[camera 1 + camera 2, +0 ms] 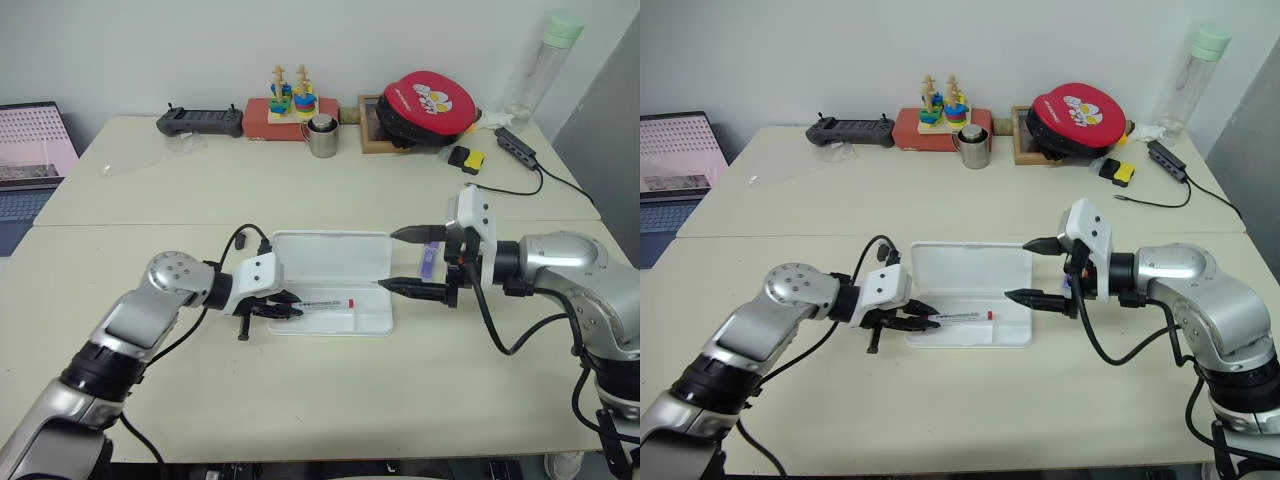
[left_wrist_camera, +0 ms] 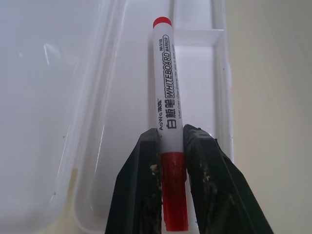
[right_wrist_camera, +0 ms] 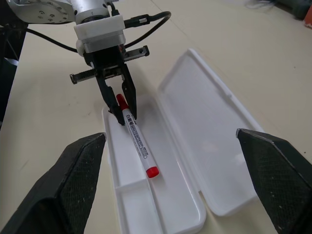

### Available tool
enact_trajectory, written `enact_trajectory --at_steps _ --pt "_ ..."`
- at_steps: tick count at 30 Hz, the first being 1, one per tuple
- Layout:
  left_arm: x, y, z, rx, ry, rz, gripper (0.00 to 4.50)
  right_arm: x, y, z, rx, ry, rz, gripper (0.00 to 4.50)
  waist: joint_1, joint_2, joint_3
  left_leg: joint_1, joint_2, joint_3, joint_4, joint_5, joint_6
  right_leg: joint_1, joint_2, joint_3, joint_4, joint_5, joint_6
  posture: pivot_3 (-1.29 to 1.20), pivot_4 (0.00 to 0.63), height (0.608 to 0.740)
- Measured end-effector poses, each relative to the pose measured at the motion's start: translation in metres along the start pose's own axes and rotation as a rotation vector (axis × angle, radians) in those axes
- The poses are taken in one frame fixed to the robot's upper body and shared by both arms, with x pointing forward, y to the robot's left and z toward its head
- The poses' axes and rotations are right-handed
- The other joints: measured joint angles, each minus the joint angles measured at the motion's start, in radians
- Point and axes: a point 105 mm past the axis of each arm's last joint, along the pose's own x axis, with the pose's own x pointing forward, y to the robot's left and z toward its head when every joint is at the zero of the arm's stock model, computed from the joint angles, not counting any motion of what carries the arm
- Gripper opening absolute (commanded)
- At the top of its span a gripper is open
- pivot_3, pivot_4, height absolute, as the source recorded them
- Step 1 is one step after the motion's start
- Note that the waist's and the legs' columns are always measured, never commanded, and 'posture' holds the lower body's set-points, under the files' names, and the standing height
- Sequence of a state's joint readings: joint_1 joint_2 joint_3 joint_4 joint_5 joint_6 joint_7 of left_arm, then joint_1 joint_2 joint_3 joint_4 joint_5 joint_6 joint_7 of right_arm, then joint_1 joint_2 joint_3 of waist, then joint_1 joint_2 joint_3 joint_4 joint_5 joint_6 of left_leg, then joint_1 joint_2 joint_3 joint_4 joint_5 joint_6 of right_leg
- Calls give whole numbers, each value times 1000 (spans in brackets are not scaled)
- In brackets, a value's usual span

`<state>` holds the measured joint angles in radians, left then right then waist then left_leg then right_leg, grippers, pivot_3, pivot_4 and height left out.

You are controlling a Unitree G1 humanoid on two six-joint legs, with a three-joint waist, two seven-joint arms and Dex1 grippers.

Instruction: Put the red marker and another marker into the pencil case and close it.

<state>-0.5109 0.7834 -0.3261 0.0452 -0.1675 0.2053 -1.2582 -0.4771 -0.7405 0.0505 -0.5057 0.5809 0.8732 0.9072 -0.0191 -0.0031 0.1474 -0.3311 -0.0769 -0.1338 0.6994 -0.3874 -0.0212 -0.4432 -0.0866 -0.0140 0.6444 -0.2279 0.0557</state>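
Left gripper (image 1: 285,308): clamped on the red marker (image 1: 322,304) at its capped end, barrel lying in the tray of the open pencil case (image 1: 330,250). Right gripper (image 1: 412,262): fingers spread wide, empty, at the case's right end. Purple highlighter (image 1: 429,262): on the table just beyond that end, behind the fingers.

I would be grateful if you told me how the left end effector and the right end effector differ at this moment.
The left end effector is shut on the red marker, gripping it at its red cap; the right end effector stands wide open and holds nothing. The left one is low over the tray of the pencil case at one end; the right one hangs at the other end, beside a purple marker. Both have two black fingers and point toward the open case.
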Motion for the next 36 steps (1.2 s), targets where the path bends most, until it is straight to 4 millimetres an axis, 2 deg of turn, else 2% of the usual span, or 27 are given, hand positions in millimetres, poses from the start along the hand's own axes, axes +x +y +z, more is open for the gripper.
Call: enact_trajectory --at_steps 9,11,14,18,21,25,28,31,36 --pt "10 18 5 104 0 3 433 1 11 -7 36 16 -17 4500 2 -1 0 0 0 1 0 0 0 0 0 0 0 0 0 0 150 740" --pt "13 18 5 100 -9 -8 1138 1 11 -8 49 17 -26 4500 2 -1 0 0 0 1 0 0 0 0 0 -1 0 0 0 0 150 740" --pt "15 16 6 99 -18 -21 1634 1 11 -10 68 18 -36 4500 2 -1 0 0 0 1 0 0 0 0 0 -1 0 0 0 0 150 740" --pt "14 17 6 92 -20 -16 2569 0 8 -15 87 26 -73 4500 2 -1 0 0 0 1 0 0 0 0 0 -1 1 0 0 0 150 740" --pt "10 18 11 58 -60 2 3026 -1 5 -18 99 34 -104 4500 2 -1 0 0 0 1 0 0 0 0 0 -1 1 0 0 0 150 740" --pt "3 22 47 -15 -250 39 3863 -6 -7 -22 117 38 -185 4500 3 -1 0 0 0 0 1 0 0 0 0 0 1 0 0 0 150 740" --pt "-9 28 78 -59 -395 71 4448 -16 -24 -28 142 56 -310 4500 3 -1 0 0 0 0 2 0 0 0 0 0 1 0 0 0 150 740" --pt "-18 34 101 -69 -473 95 4448 -20 -42 -45 211 110 -451 4500 2 -1 0 1 0 1 2 0 0 1 0 1 1 0 0 0 150 740" --pt "-8 33 107 -93 -485 97 4448 -8 -60 -73 335 212 -638 4500 -7 -1 0 1 0 1 1 0 0 0 0 2 2 0 0 0 150 740"
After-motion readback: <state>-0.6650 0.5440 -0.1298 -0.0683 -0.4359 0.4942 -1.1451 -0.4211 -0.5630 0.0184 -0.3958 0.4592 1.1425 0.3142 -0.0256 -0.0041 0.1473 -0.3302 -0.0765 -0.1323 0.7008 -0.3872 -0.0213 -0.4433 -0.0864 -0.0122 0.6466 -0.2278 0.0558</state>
